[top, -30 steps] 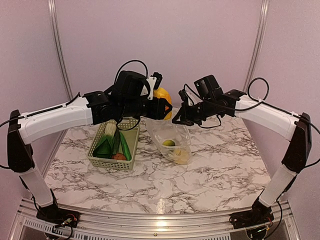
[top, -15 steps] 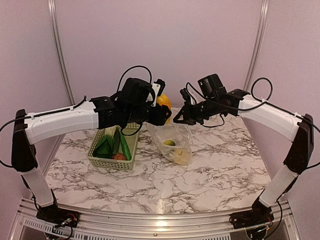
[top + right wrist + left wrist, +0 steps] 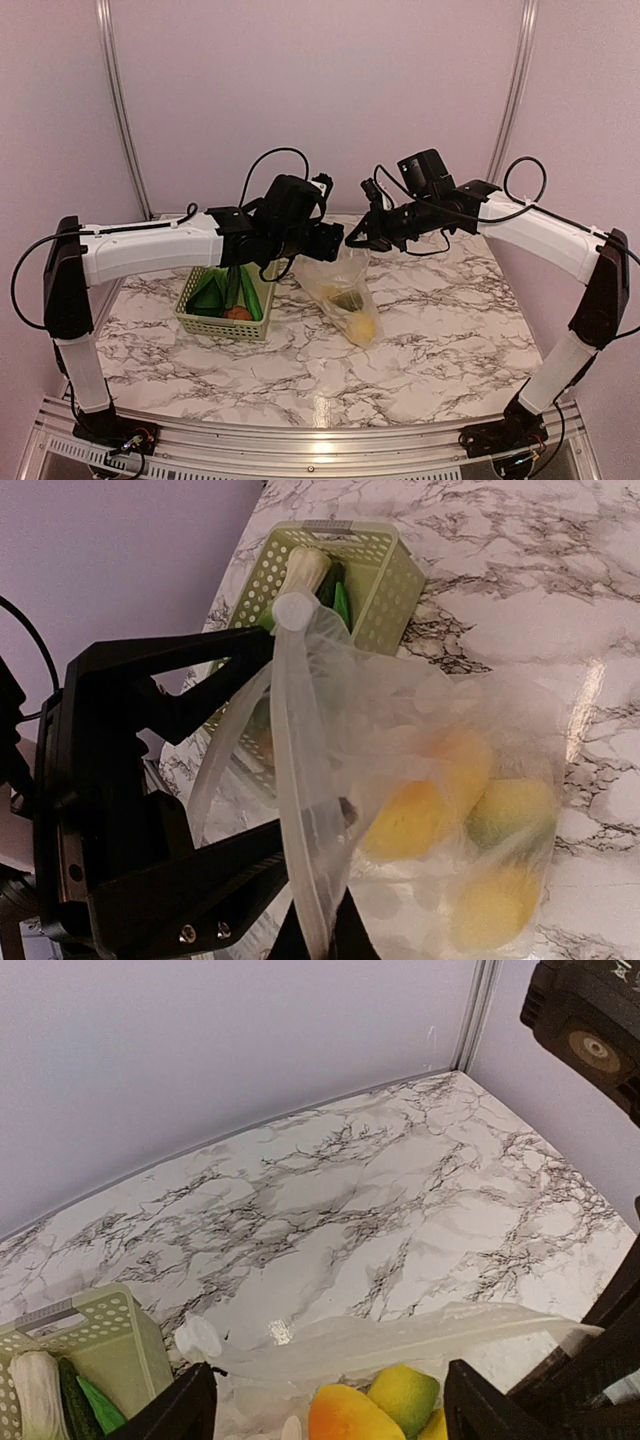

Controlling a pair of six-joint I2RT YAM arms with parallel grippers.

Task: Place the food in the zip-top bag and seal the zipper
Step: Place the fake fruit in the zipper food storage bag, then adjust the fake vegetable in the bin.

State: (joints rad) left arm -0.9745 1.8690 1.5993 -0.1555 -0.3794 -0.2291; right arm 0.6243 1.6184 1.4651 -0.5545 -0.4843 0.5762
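Clear plastic hangs over the middle of the bench [image 3: 450, 330]. The bag [image 3: 348, 295] is lifted by its mouth, with the right jaws clenched on the zipper [image 3: 295, 780] edge. This grip likely serves to hold the opening up and slack enough for food to drop in.

The left jaws are released and wide just above that mouth, with nothing between them, which looks like the pose for letting a piece fall. Below them an orange piece [image 3: 345, 1415] and a yellow-green fruit [image 3: 405, 1398] lie inside the bag, and a lemon [image 3: 362, 326] weighs down its bottom, which seems to rest on the bench.

Toward the left edge the basket [image 3: 215, 328] holds the bok choy [image 3: 305, 570], long green pieces [image 3: 248, 292] and a reddish round one [image 3: 238, 313]. I judge the filling about half done and the sealing not yet begun.
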